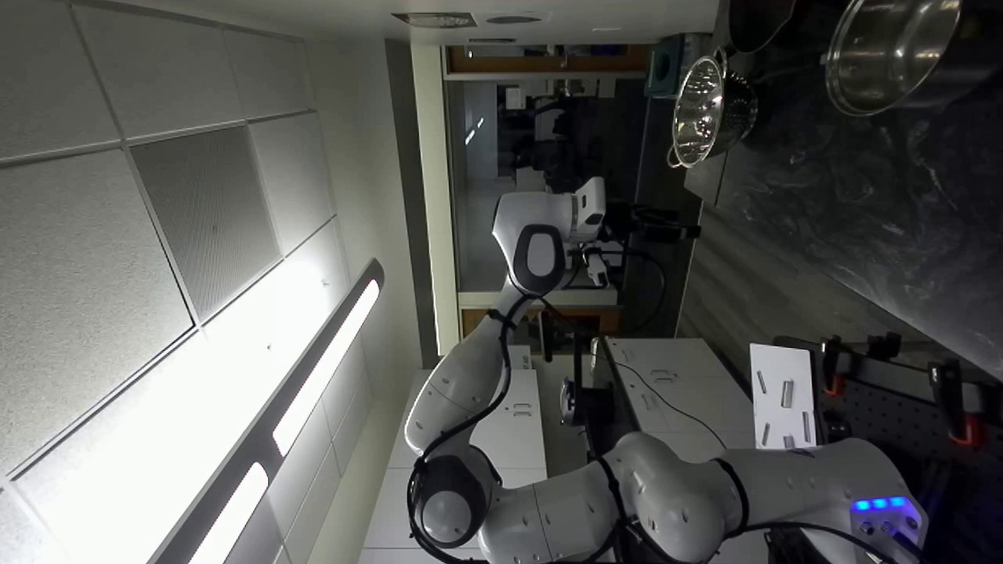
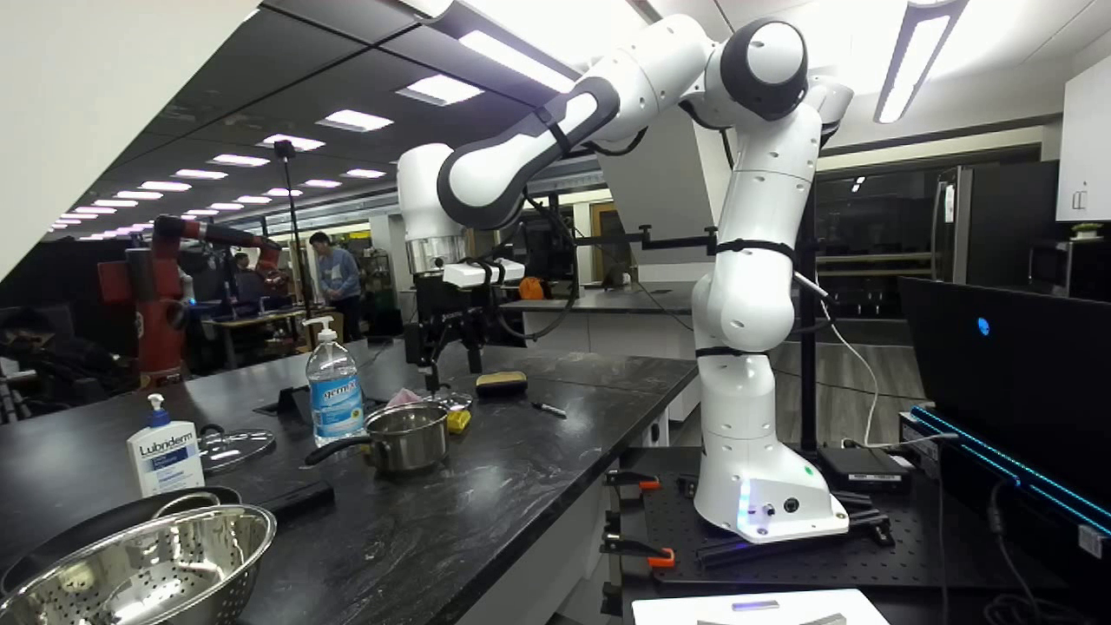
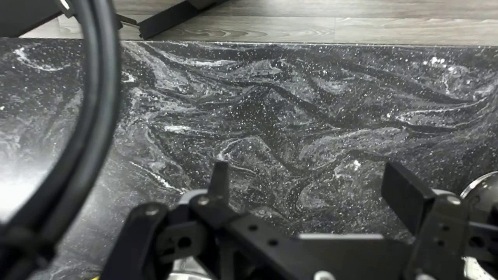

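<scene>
"Lubriderm": white pump bottle | "germ-x": clear pump bottle | alien-head logo: black laptop

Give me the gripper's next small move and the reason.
Perhaps ease the open gripper a little toward the saucepan before lowering it: in the wrist view its spread jaws frame dark countertop and hold nothing, while an exterior view shows the saucepan standing outside its grasp.

In an exterior view I had the saucepan on the tabletop — sanitizer bottle behind it to the left, lotion bottle farther left, colander in front of that — and the marker behind the saucepan, to the right.
</scene>
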{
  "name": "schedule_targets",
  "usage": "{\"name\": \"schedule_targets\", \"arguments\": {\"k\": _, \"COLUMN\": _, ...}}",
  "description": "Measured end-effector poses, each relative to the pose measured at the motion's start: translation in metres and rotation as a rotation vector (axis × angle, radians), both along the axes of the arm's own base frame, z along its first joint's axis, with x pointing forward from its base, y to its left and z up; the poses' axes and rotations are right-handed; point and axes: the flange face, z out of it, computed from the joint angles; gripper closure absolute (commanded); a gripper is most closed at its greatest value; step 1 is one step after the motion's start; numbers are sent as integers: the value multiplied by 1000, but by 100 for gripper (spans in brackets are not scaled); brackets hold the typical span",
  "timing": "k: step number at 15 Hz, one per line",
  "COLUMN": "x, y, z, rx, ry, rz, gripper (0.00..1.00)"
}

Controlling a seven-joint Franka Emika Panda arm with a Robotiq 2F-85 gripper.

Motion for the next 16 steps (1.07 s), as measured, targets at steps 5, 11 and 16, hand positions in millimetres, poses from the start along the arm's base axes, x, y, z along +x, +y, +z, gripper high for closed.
{"name": "schedule_targets", "arguments": {"k": 5, "x": 8, "y": -39, "z": 8, "rx": 14, "ry": -16, "rz": -84, "gripper": 0}}
{"name": "schedule_targets", "arguments": {"k": 11, "x": 9, "y": -75, "z": 11, "rx": 24, "ry": -22, "rz": -162, "gripper": 0}}
{"name": "schedule_targets", "arguments": {"k": 16, "x": 10, "y": -103, "z": 15, "rx": 25, "ry": -31, "rz": -219, "gripper": 0}}
